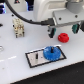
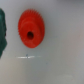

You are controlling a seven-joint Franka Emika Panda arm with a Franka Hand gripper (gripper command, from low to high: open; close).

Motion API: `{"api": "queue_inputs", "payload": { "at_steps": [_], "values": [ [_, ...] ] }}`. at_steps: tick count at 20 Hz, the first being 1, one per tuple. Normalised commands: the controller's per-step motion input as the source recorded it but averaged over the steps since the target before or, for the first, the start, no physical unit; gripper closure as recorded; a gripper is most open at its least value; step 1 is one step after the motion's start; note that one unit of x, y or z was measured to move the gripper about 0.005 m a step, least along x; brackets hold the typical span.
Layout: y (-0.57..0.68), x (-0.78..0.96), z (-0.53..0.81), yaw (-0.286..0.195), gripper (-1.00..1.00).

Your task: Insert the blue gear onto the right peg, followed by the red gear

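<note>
While the gripper (image 1: 63, 28) hangs above the white table (image 1: 15, 60), its two dark fingers (image 1: 51, 30) stand wide apart with nothing between them, one on each side of the space over the red gear (image 1: 63, 37). That gear lies flat on the table just below the open jaws, roughly midway between them, and no finger touches it. From the wrist view the red gear (image 2: 31, 29) shows as a toothed disc with a dark hole in its raised hub, and a dark finger (image 2: 2, 31) sits just beside its rim, apart from it. Well away from the jaws, toward the near edge of the table, the blue gear (image 1: 51, 52) rests on the black-bordered white base plate (image 1: 35, 59), at the end of the plate nearer the gripper. I can make out the right peg itself; it pokes up through the blue gear's centre hole. A thin dark stub (image 1: 38, 56) stands on the bare part of the plate. A small beige and dark fixture (image 1: 18, 27) sits far off on the exterior view's left.
</note>
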Motion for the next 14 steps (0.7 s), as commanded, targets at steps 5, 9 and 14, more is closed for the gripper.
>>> {"api": "queue_inputs", "payload": {
  "at_steps": [5,9,14],
  "values": [
    [0.3,-0.31,-0.26,0.0,-1.0],
    [0.19,-0.2,-0.35,0.0,-1.0],
    [0.05,-0.1,-0.39,0.0,-1.0]
  ]
}}
